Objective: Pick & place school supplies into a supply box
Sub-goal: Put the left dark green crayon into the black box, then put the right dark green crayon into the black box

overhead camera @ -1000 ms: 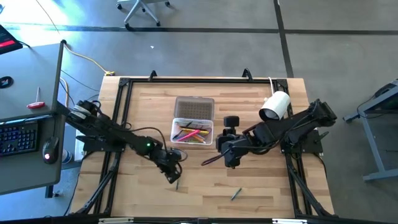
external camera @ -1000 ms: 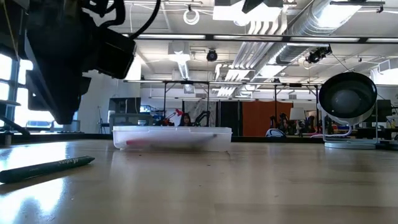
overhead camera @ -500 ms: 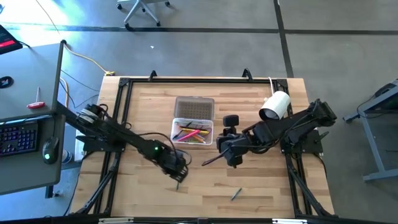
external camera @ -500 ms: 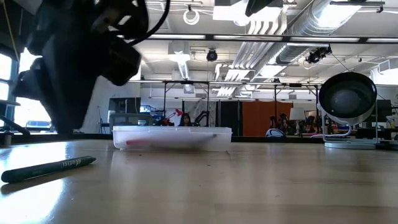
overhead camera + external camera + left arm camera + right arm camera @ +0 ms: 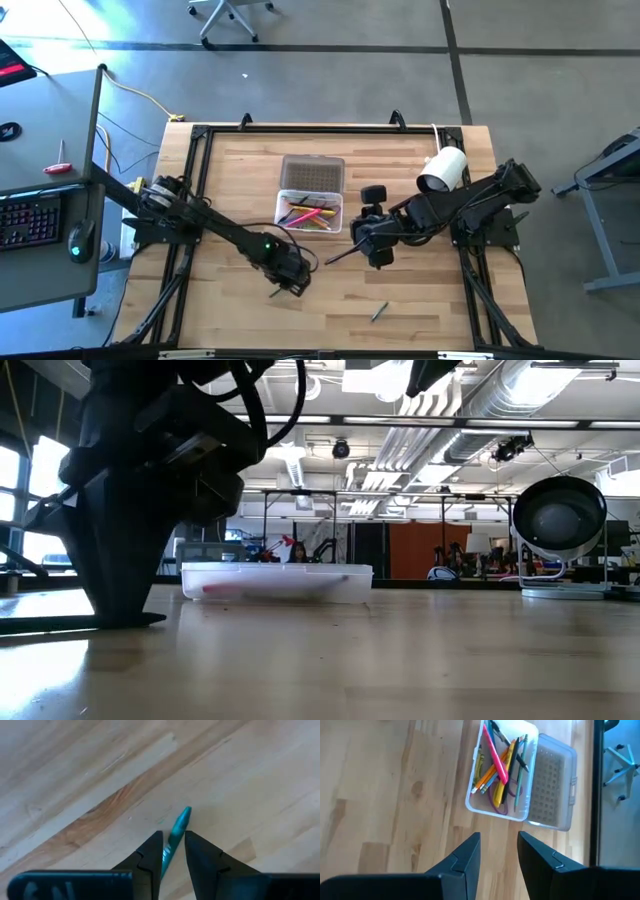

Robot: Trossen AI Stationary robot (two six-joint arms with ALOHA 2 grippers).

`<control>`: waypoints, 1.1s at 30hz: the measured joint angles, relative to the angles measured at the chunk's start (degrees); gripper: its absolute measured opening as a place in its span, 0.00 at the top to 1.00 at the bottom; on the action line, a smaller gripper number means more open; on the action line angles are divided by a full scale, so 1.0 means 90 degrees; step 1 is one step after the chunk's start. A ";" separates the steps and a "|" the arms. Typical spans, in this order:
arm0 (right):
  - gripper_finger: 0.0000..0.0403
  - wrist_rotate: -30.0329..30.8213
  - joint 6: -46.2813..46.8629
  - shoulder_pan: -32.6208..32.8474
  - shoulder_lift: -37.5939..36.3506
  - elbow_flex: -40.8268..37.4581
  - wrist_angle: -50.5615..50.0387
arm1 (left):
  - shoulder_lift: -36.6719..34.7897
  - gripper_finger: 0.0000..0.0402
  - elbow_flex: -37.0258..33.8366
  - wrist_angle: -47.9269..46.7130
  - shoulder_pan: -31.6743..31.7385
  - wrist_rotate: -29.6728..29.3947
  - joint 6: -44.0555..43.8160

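The clear supply box (image 5: 310,212) sits mid-table with its grey lid (image 5: 312,172) folded open toward the far edge. Orange, yellow, pink, green and black pens lie inside the box (image 5: 502,770). A teal-green pencil (image 5: 180,820) lies flat on the wood near the box's near left corner (image 5: 278,292). My left gripper (image 5: 173,837) is down at the table (image 5: 292,280), open, one finger on each side of the pencil. My right gripper (image 5: 498,836) hovers open and empty right of the box (image 5: 372,255). The scissors are not in view. My left gripper comes from above, pointing down, with its fingers (image 5: 150,852) across the pencil's shaft a little behind the tip (image 5: 170,845). The pencil lies on the table. Whether the fingers touch it, I cannot tell.
A grey pen (image 5: 380,312) lies near the table's near edge. A white hollow cylinder (image 5: 442,170) and a small black object (image 5: 372,193) stand right of the box. Bare wood spreads across the near side and the left. A black frame borders the table.
My left gripper has turned and come down to the table over the green pencil, which now lies between its fingers in the arm's shadow. The pencil has turned and shifted a little.
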 joint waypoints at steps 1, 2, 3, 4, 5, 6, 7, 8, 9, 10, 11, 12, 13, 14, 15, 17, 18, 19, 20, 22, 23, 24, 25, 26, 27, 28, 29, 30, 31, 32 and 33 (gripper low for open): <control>0.73 -0.0038 0.0024 0.0000 0.0000 -0.0002 -0.0015 | 0.0005 0.71 0.0027 -0.0054 -0.0001 0.0004 0.0006; 0.73 -0.0077 0.0040 0.0002 0.0000 -0.0001 -0.0017 | 0.0049 0.71 0.0048 -0.0079 -0.0002 0.0002 0.0010; 0.73 -0.0111 0.0065 0.0000 0.0000 0.0000 -0.0016 | 0.0136 0.71 0.0056 -0.0106 0.0001 0.0037 0.0009; 0.73 -0.0133 0.0063 -0.0002 0.0000 0.0000 -0.0022 | 0.0151 0.71 0.0067 -0.0186 0.0001 0.0046 0.0010; 0.73 -0.0150 0.0056 -0.0005 0.0000 0.0000 -0.0024 | 0.0154 0.71 0.0070 -0.0234 0.0000 0.0010 0.0018; 0.73 -0.0170 0.0054 -0.0003 0.0000 0.0000 -0.0007 | 0.0156 0.71 0.0075 -0.0290 -0.0002 0.0003 0.0069; 0.73 -0.0180 0.0053 -0.0002 0.0000 0.0000 -0.0003 | 0.0158 0.71 0.0096 -0.0361 -0.0002 -0.0017 0.0180; 0.73 -0.0187 0.0046 -0.0002 0.0000 0.0000 -0.0008 | 0.0161 0.71 0.0094 -0.0386 -0.0002 -0.0049 0.0280; 0.73 -0.0204 0.0046 -0.0002 0.0000 0.0000 -0.0005 | 0.0161 0.71 0.0088 -0.0432 -0.0002 -0.0101 0.0360; 0.73 -0.0233 0.0046 -0.0005 0.0000 0.0000 0.0002 | 0.0161 0.72 0.0083 -0.0499 -0.0002 -0.0160 0.0406; 0.73 -0.0250 0.0042 -0.0005 0.0000 0.0000 -0.0002 | 0.0161 0.74 0.0083 -0.0542 -0.0002 -0.0233 0.0456; 0.73 -0.0250 0.0041 -0.0005 0.0000 0.0000 0.0000 | 0.0162 0.76 0.0082 -0.0577 -0.0002 -0.0329 0.0561; 0.73 -0.0254 0.0041 -0.0005 0.0000 0.0000 0.0002 | 0.0164 0.78 0.0078 -0.0620 0.0001 -0.0383 0.0702; 0.73 -0.0256 0.0041 -0.0004 0.0000 0.0000 -0.0002 | 0.0164 0.82 0.0078 -0.0673 0.0028 -0.0419 0.0852; 0.73 -0.0255 0.0041 -0.0004 0.0000 0.0000 -0.0004 | 0.0164 0.85 0.0078 -0.0714 0.0040 -0.0414 0.1013; 0.73 -0.0257 0.0041 -0.0005 0.0000 0.0000 -0.0001 | 0.0163 0.92 0.0078 -0.0755 0.0074 -0.0441 0.1344; 0.73 -0.0255 0.0041 -0.0005 0.0000 0.0000 -0.0003 | 0.0164 0.95 0.0078 -0.0751 0.0086 -0.0463 0.1455; 0.73 -0.0255 0.0041 -0.0005 0.0000 0.0000 -0.0002 | 0.0164 0.96 0.0078 -0.0735 0.0109 -0.0448 0.1555; 0.73 -0.0255 0.0041 -0.0005 0.0000 0.0000 0.0000 | 0.0160 0.97 0.0098 -0.0760 0.0120 -0.0429 0.1642; 0.73 -0.0255 0.0041 -0.0004 0.0000 0.0000 0.0000 | 0.0097 0.95 0.0238 -0.0958 0.0128 -0.0612 0.1935; 0.73 -0.0255 0.0041 -0.0004 0.0000 0.0000 0.0000 | 0.0098 0.94 0.0360 -0.1079 0.0131 -0.0760 0.2053; 0.73 -0.0254 0.0041 -0.0005 0.0000 0.0000 0.0000 | 0.0122 0.93 0.0506 -0.1275 0.0140 -0.0922 0.2157; 0.73 -0.0254 0.0041 -0.0005 0.0000 0.0000 0.0000 | 0.0152 0.93 0.0674 -0.1499 0.0144 -0.1091 0.2281; 0.73 -0.0254 0.0041 -0.0005 0.0000 0.0000 0.0000 | 0.0165 0.92 0.0883 -0.1854 0.0150 -0.1259 0.2425; 0.73 -0.0253 0.0041 -0.0005 0.0000 0.0000 0.0000 | 0.0157 0.93 0.1137 -0.2220 0.0152 -0.1437 0.2608; 0.73 -0.0253 0.0041 -0.0005 0.0000 0.0000 0.0000 | 0.0135 0.94 0.1393 -0.2510 0.0174 -0.1663 0.2813; 0.73 -0.0255 0.0041 -0.0005 0.0000 0.0000 0.0000 | 0.0115 0.95 0.1633 -0.2791 0.0213 -0.1858 0.3005; 0.73 -0.0253 0.0041 -0.0005 0.0000 0.0000 0.0000 | 0.0108 0.95 0.1831 -0.3109 0.0265 -0.2074 0.3191; 0.73 -0.0255 0.0044 -0.0005 0.0000 0.0000 0.0000 | 0.0108 0.96 0.1998 -0.3415 0.0348 -0.2266 0.3375; 0.73 -0.0255 0.0082 -0.0005 0.0000 0.0000 0.0002 | 0.0118 0.96 0.2158 -0.3588 0.0453 -0.2482 0.3578; 0.73 -0.0255 0.0140 -0.0005 0.0000 0.0000 0.0002 | 0.0120 0.96 0.2335 -0.3640 0.0580 -0.2735 0.3802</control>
